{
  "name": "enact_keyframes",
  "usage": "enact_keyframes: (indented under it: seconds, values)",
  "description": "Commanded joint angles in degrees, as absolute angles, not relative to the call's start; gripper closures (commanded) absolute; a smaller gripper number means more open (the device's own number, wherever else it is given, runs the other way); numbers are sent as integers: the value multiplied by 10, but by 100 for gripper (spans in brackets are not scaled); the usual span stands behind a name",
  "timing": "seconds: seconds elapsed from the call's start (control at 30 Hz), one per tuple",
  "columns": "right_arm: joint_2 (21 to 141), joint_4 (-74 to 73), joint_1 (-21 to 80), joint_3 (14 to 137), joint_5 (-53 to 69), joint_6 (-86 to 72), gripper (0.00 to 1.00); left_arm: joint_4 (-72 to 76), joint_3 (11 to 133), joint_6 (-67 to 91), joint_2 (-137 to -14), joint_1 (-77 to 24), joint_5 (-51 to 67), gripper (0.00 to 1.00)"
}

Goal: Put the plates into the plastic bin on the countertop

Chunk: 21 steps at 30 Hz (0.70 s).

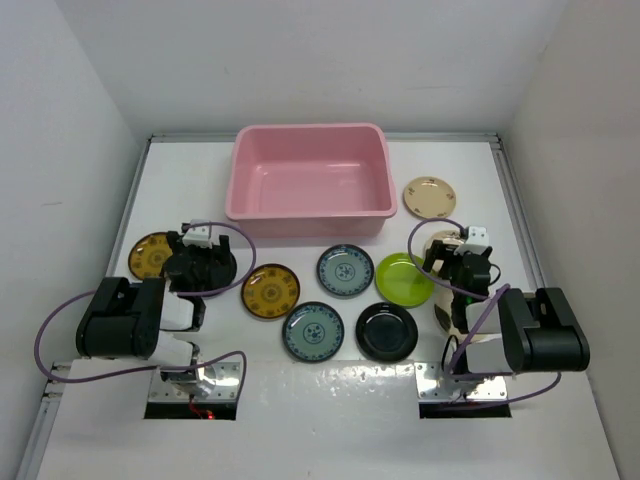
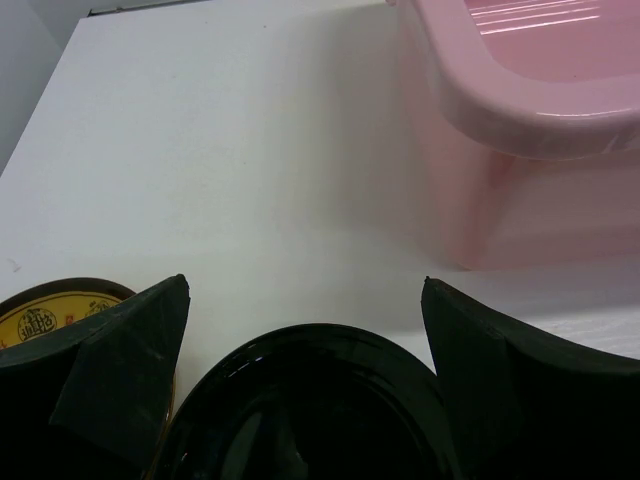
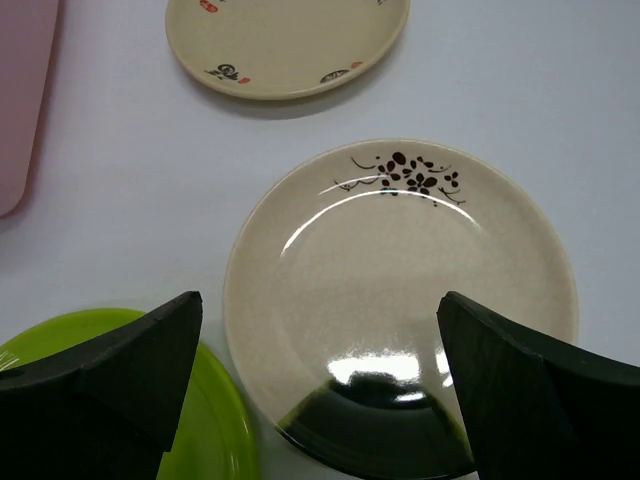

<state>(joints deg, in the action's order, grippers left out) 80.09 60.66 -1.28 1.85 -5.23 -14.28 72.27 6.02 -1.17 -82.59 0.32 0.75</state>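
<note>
Hovering left fingers (image 2: 110, 370) apart over black plate (image 2: 310, 410), right fingers (image 3: 110, 385) apart over cream plate (image 3: 400, 290), lime plate (image 3: 215, 405) alongside

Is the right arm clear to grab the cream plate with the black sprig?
Probably yes. The right hand hangs open just above the cream plate, nothing lying on it. The lime green plate close beside it may crowd one finger.
</note>
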Motion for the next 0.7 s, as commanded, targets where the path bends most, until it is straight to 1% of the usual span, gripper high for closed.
enact_keyframes:
  seconds: [0.0, 0.03, 0.07, 0.1, 0.13, 0.17, 0.2, 0.23, 0.27, 0.3, 0.33, 0.37, 0.4, 0.43, 0.47, 0.53, 0.57, 0.6, 0.63, 0.67]
  values:
    - [757, 524, -10, 25, -33, -134, 0, 744, 70, -4, -818, 4, 11, 0]
    - [740, 412, -11, 94, -37, -132, 0, 744, 70, -4, -818, 4, 11, 0]
    - [702, 357, -9, 124, -48, -133, 0, 744, 70, -4, -818, 4, 11, 0]
    - [695, 309, -10, 155, -51, -143, 0, 751, 70, -4, -818, 4, 11, 0]
    - [690, 181, -9, 221, -54, -140, 0, 759, 70, 6, -813, 4, 1, 0]
    - [686, 141, -5, 290, -61, -125, 0, 718, 81, 15, -796, 12, -6, 0]
    - [687, 103, -5, 359, -71, -114, 0, 543, 150, 25, -735, 12, -19, 0]
    - [696, 11, 18, 391, -87, -70, 0, 434, 205, 4, -709, 22, -9, 0]
    - [700, -18, 33, 449, -134, -54, 0, 345, 259, -32, -697, 22, 8, 0]
    - [714, -36, 53, 506, -193, -27, 0, 218, 353, -74, -697, 28, 15, 0]
    - [730, -62, 63, 527, -239, -5, 0, 173, 392, -75, -697, 28, -11, 0]
    - [740, -76, 71, 548, -254, 20, 0, 145, 422, -68, -697, 28, -44, 0]
    - [768, -88, 75, 606, -273, 20, 0, 128, 445, -62, -697, 28, -76, 0]
    - [781, -94, 76, 625, -270, 4, 0, 107, 482, -62, -697, 28, -120, 0]
    - [794, -125, 76, 660, -269, -29, 0, 100, 500, -56, -697, 28, -133, 0]
    - [841, -146, 64, 693, -271, -183, 0, 60, 564, -16, -720, 28, -169, 0]
    - [852, -166, 46, 713, -228, -187, 0, 41, 586, 2, -742, 34, -170, 0]
    - [892, -169, 29, 735, -116, -192, 6, 22, 605, 17, -752, 39, -150, 0]
    - [909, -173, 21, 762, -33, -206, 9, -18, 639, 25, -761, 46, -121, 0]
    - [945, -189, 13, 775, -14, -277, 15, -38, 652, 25, -768, 61, -38, 0]
